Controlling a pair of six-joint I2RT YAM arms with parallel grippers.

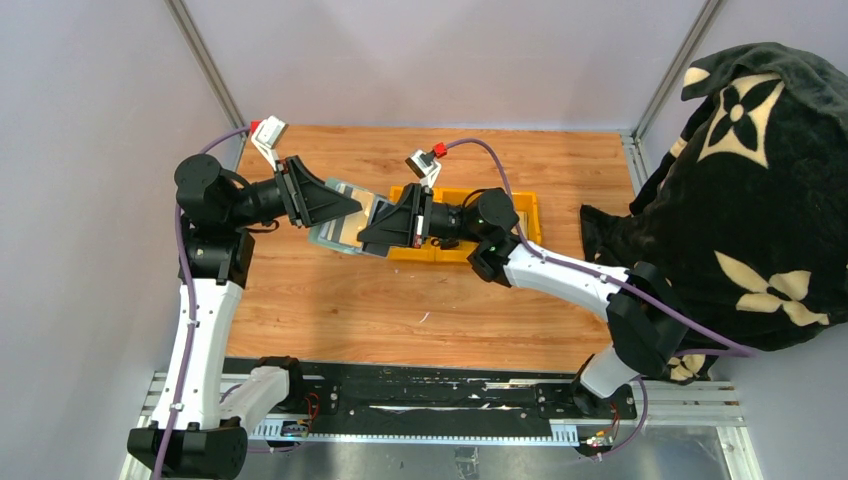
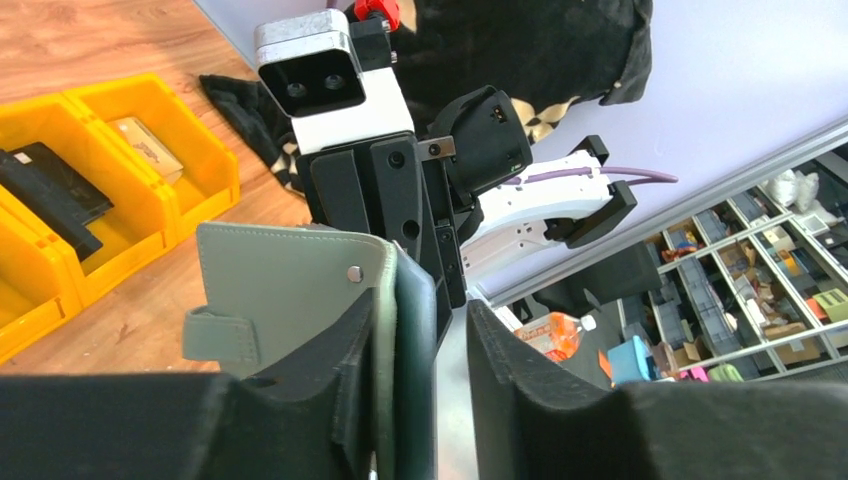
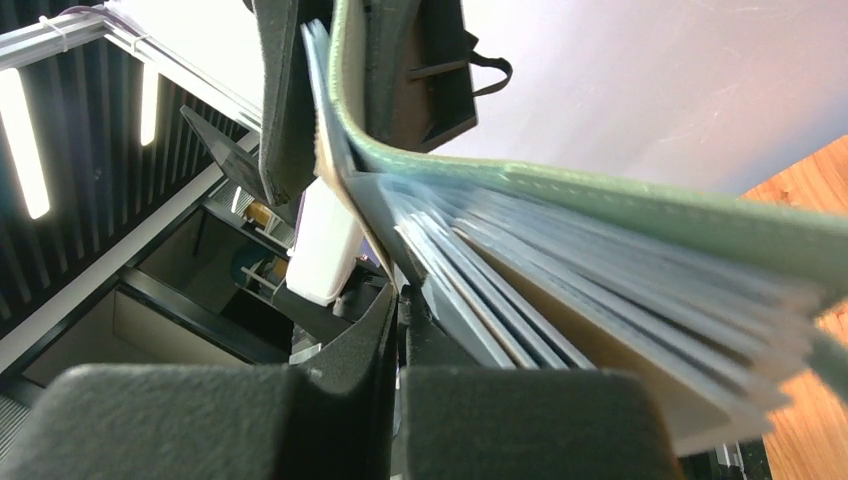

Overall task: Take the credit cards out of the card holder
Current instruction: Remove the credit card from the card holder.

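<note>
The pale sage-green card holder (image 1: 328, 236) hangs in the air between both arms. My left gripper (image 1: 345, 205) is closing on its cover, whose snap flap shows in the left wrist view (image 2: 290, 290) against my left finger (image 2: 335, 400). In the right wrist view the holder (image 3: 620, 205) fans open, with several card and pocket edges (image 3: 500, 270) showing. My right gripper (image 3: 398, 295), which also shows in the top view (image 1: 372, 230), is shut on a thin tan card edge (image 3: 345, 190) at the holder's outer pocket.
A yellow three-compartment bin (image 1: 522, 212) sits behind my right arm; the left wrist view shows the bin (image 2: 205, 175) holding a black card (image 2: 50, 195) and a tan card (image 2: 145, 148). A black patterned blanket (image 1: 750, 200) covers the right side.
</note>
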